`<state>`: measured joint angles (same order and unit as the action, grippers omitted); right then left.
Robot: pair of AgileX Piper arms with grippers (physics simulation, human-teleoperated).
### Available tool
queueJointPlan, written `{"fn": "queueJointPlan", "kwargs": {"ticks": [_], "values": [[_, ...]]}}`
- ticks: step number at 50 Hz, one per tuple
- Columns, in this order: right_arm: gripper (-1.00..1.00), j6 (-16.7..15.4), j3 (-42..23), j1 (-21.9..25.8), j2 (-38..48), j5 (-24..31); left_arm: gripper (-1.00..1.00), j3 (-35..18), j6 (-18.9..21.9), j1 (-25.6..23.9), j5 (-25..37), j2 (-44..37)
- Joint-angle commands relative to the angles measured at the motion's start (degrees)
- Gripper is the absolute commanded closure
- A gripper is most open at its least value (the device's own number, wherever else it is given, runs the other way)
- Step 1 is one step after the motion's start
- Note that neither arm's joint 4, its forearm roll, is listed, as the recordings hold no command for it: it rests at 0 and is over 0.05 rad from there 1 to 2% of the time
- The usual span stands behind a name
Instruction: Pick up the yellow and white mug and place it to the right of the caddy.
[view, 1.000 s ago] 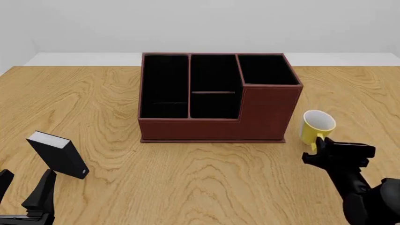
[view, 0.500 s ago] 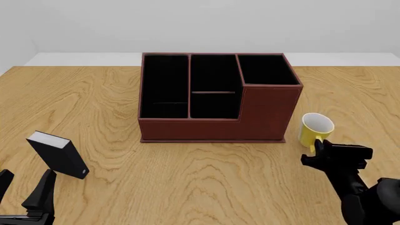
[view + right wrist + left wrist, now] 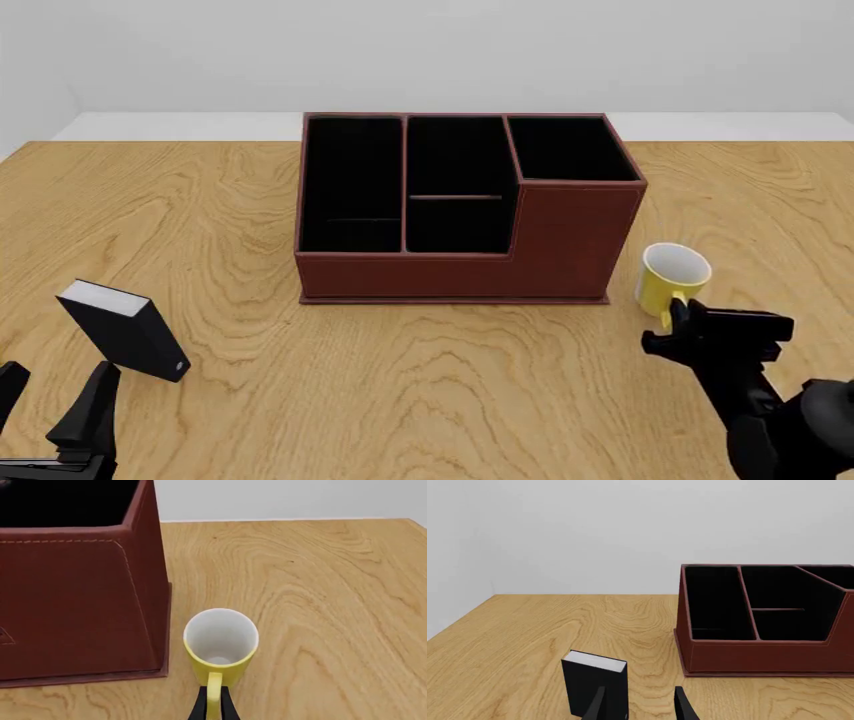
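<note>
the right gripper [image 3: 213, 702] is closed on the handle of the mug [image 3: 671, 277], just right of the caddy [image 3: 461, 215]; the left gripper [image 3: 637, 705] is open.

1 mug [image 3: 674, 276], 1 caddy [image 3: 461, 212] with 4 compartments, 1 black block [image 3: 123, 329], 2 grippers, 1 table [image 3: 441, 370].

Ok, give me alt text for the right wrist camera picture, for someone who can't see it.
The right claw grips the handle of an upright yellow and white mug on a wooden table. The mug stands just right of a reddish-brown caddy, not touching it.
</note>
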<state>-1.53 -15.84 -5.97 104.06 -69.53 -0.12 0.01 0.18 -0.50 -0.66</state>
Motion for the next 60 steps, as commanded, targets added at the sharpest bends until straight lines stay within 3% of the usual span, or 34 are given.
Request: {"fn": "queueJointPlan", "kwargs": {"ticks": [1,27,28,40,60], "values": [[1.0,0.49,-0.64,-0.15,1.81,-0.16,-1.0,0.0,0.0,0.0,0.0,-0.01],[1.0,1.54,-0.65,-0.5,3.35,-0.31,-1.0,0.0,0.0,0.0,0.0,0.0],[-1.0,1.52,-0.75,-0.53,3.43,-0.32,-1.0,0.0,-0.01,0.01,0.01,0.02],[-1.0,1.7,-0.71,-0.25,5.0,-0.36,-1.0,0.0,-0.02,-0.01,0.0,0.01],[-1.0,0.44,4.58,-1.65,-1.87,-0.34,-1.0,0.0,0.01,-0.01,0.0,0.02]]}}
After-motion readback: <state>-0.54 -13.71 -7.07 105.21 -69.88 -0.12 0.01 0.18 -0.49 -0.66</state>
